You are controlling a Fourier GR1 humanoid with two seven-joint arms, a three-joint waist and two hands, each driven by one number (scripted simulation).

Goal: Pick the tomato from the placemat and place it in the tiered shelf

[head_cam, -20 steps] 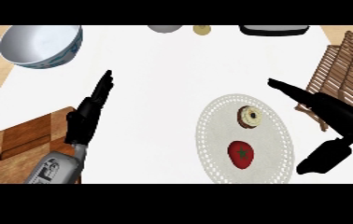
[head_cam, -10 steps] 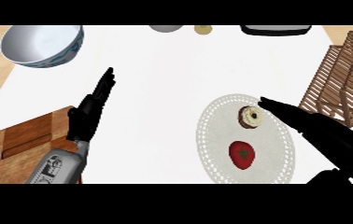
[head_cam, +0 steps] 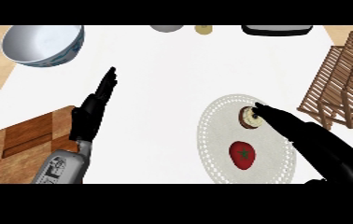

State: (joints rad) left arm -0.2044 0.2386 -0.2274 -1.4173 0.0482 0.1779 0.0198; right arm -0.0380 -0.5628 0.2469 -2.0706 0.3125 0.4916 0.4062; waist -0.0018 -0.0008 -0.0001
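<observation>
A red tomato point(head_cam: 243, 154) with a green stem lies on a round white lace placemat point(head_cam: 215, 139) at the lower right. My right hand point(head_cam: 303, 133) reaches over the mat from the right with straight fingers; its tips lie over a small round brown-and-cream item point(head_cam: 247, 117) above the tomato. The hand is not touching the tomato. The wooden tiered shelf point(head_cam: 333, 91) stands at the right edge, partly cut off. At the left, my left hand point(head_cam: 93, 111) rests open with fingers pointing up, holding nothing.
A white and blue bowl point(head_cam: 43, 44) sits at the top left. A wooden cutting board point(head_cam: 31, 136) lies at the lower left. Along the far edge are a grey round item point(head_cam: 167, 28), a small tan one point(head_cam: 202, 30) and a dark tray point(head_cam: 276, 30).
My right hand has swung leftward over the placemat, its fingers straightening and reaching the small round item. The tomato and my left hand have stayed put.
</observation>
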